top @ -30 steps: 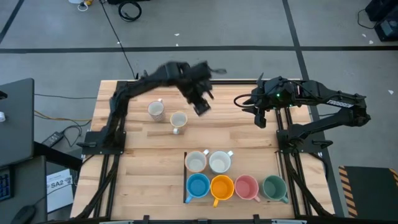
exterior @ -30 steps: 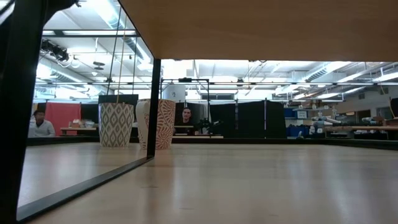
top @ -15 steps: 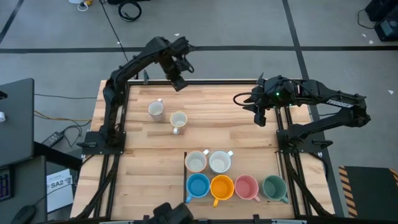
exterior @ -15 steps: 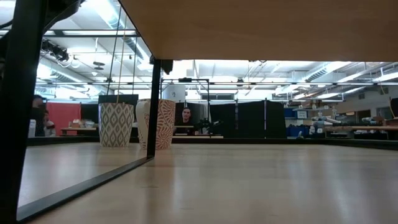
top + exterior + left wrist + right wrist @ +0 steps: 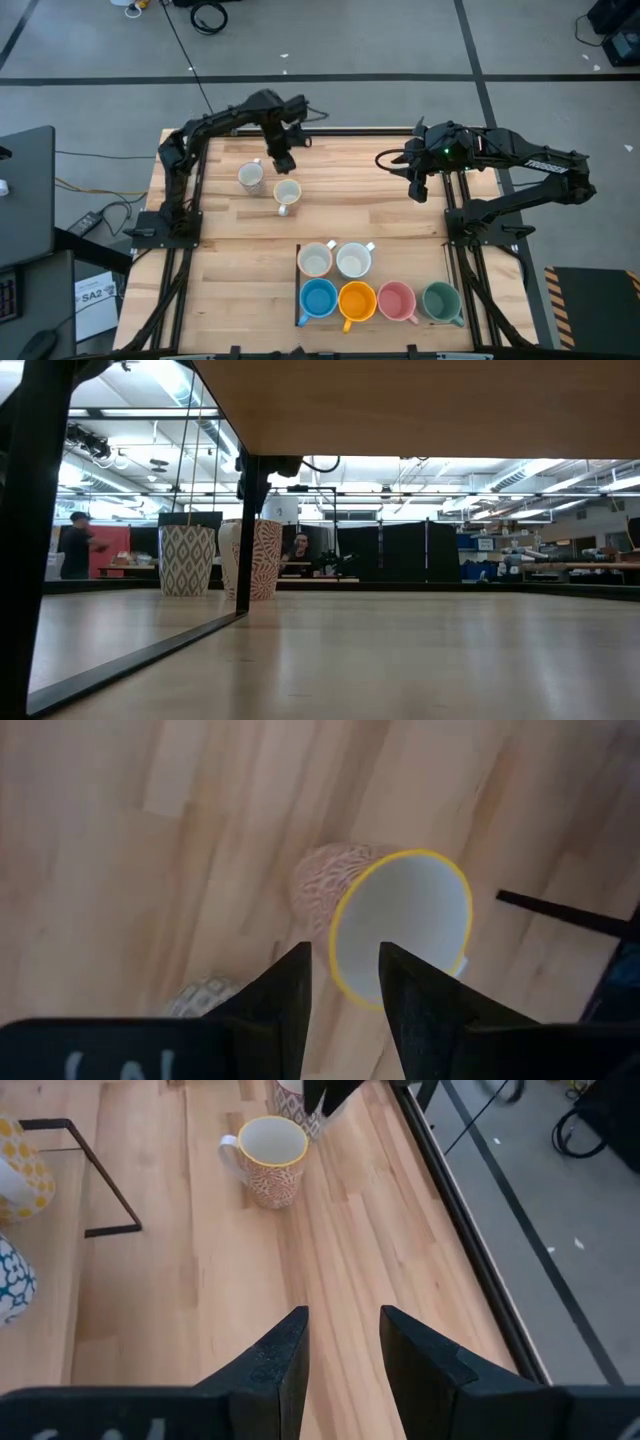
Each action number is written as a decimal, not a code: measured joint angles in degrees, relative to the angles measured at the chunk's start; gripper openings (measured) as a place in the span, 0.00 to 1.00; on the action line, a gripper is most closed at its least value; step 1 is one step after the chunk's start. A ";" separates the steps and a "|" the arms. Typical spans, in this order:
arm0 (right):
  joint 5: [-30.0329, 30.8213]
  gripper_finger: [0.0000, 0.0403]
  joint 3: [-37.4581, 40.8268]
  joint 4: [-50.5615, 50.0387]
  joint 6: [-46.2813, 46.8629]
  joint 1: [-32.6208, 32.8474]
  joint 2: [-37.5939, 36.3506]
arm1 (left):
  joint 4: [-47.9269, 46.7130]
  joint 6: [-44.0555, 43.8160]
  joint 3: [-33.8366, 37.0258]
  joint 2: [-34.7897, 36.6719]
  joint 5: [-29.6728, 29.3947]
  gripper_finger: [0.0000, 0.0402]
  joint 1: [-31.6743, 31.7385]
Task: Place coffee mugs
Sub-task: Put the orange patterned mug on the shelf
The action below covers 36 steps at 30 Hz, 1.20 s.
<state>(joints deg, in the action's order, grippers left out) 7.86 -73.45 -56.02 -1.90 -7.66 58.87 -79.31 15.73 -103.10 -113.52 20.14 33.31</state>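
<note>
Two patterned mugs stand upright on the far left of the table: a grey-patterned one [image 5: 250, 177] and a reddish one with a yellow rim [image 5: 287, 193], also seen as the yellow-rimmed mug [image 5: 400, 930]. My left gripper [image 5: 282, 160] hangs open just above and beyond them, with its fingers [image 5: 300, 988] over the yellow-rimmed mug's rim. Six more mugs stand in two rows near the front edge: cream [image 5: 316, 260], white [image 5: 353, 261], blue [image 5: 319, 299], orange [image 5: 357, 300], pink [image 5: 396, 301], green [image 5: 441, 300]. My right gripper [image 5: 418, 190] waits open at the far right.
A thin black frame [image 5: 298, 285] borders the grouped mugs on their left. Bare wood lies between the two far mugs and the rows. In the low view both patterned mugs [image 5: 187, 560] stand side by side, and people [image 5: 75, 545] show in the room behind.
My left arm swung from the table's middle toward the far left edge, then came down toward the two patterned mugs and now hangs over them. The mugs and my right arm stayed still. A person in the background walked.
</note>
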 joint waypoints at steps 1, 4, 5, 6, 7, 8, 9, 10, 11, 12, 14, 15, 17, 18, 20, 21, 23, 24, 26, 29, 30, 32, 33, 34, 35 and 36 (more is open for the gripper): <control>0.00 0.32 0.00 0.19 -0.39 0.00 0.00 | 0.65 -0.02 0.75 0.05 -0.53 0.31 -0.73; 0.00 0.32 0.00 0.56 -0.76 0.02 0.00 | 2.89 -0.02 2.16 0.07 -4.58 0.31 -2.94; 0.00 0.32 0.00 0.66 -0.76 0.00 0.00 | 3.76 -0.04 2.68 0.07 -6.69 0.31 -3.66; 0.00 0.32 0.00 0.73 -0.80 0.02 0.00 | 4.67 0.00 3.23 0.07 -8.48 0.31 -4.30; 0.00 0.32 0.00 0.67 -0.83 0.01 0.00 | 5.22 -0.02 3.69 0.07 -9.84 0.31 -4.91; 0.00 0.32 0.00 0.69 -0.83 0.02 0.00 | 5.71 -0.02 4.08 0.07 -10.76 0.31 -5.46; 0.00 0.32 0.00 0.69 -0.77 0.02 0.00 | 6.03 -0.02 4.39 0.07 -11.52 0.31 -5.94; 0.00 0.32 0.00 0.67 -0.74 0.02 0.00 | 6.33 -0.02 4.69 0.07 -12.38 0.31 -6.36; -0.02 0.32 0.00 0.67 -0.74 0.02 0.00 | 6.68 -0.02 5.04 0.07 -13.15 0.31 -6.76; 0.00 0.32 0.00 0.67 -0.74 0.00 0.00 | 6.95 -0.02 5.31 0.07 -13.79 0.31 -7.09; -0.02 0.32 0.00 0.67 -0.74 0.01 0.00 | 7.33 -0.04 5.68 0.07 -14.35 0.31 -7.59; -0.02 0.32 0.00 0.67 -0.74 0.02 0.00 | 7.48 -0.04 5.93 0.07 -14.41 0.31 -7.84; -0.02 0.32 0.00 0.65 -0.73 0.02 0.00 | 7.34 -0.04 6.11 0.07 -14.50 0.31 -8.15; -0.02 0.32 0.00 0.64 -0.69 0.02 0.00 | 7.56 -0.01 6.11 0.07 -14.52 0.31 -8.30; -0.02 0.32 0.00 0.64 -0.69 0.00 0.00 | 8.40 0.40 6.08 0.07 -14.56 0.31 -8.70; -0.02 0.32 0.00 0.63 -0.69 0.01 0.00 | 9.12 0.46 6.08 0.05 -14.58 0.31 -8.88; -0.02 0.32 0.00 0.64 -0.69 0.02 0.00 | 10.12 0.59 6.08 0.07 -14.58 0.31 -9.18; -0.02 0.32 0.00 0.64 -0.69 0.00 0.00 | 10.58 0.59 6.08 0.07 -14.58 0.31 -9.22; -0.03 0.32 0.00 0.64 -0.67 0.02 0.00 | 10.98 0.59 6.03 -0.29 -14.52 0.31 -9.28; -0.17 0.32 0.00 0.60 -0.65 0.00 0.00 | 10.98 0.54 6.02 -1.33 -14.90 0.31 -9.44; -0.49 0.32 0.00 0.60 -0.63 0.02 0.00 | 10.99 0.49 6.03 -1.71 -15.07 0.31 -9.44; -1.00 0.32 0.00 0.58 -0.63 0.02 0.00 | 11.01 0.11 6.06 -2.12 -15.51 0.31 -9.49; -1.37 0.32 0.00 0.56 -0.65 0.01 0.00 | 11.18 -0.48 6.04 -2.14 -15.61 0.31 -9.61; -1.64 0.32 0.00 0.58 -0.63 0.02 0.00 | 11.41 -1.63 6.04 -2.23 -15.65 0.31 -9.67; -1.74 0.33 0.00 0.57 -0.63 0.02 0.00 | 11.54 -2.24 6.04 -2.34 -15.72 0.31 -9.75; -1.75 0.33 0.00 0.56 -0.63 0.02 0.00 | 11.50 -3.15 6.04 -2.42 -15.75 0.30 -9.81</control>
<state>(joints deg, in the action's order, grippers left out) 6.11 -73.45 -55.46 -2.52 -7.64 58.87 -67.81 12.58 -97.06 -115.94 4.39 23.51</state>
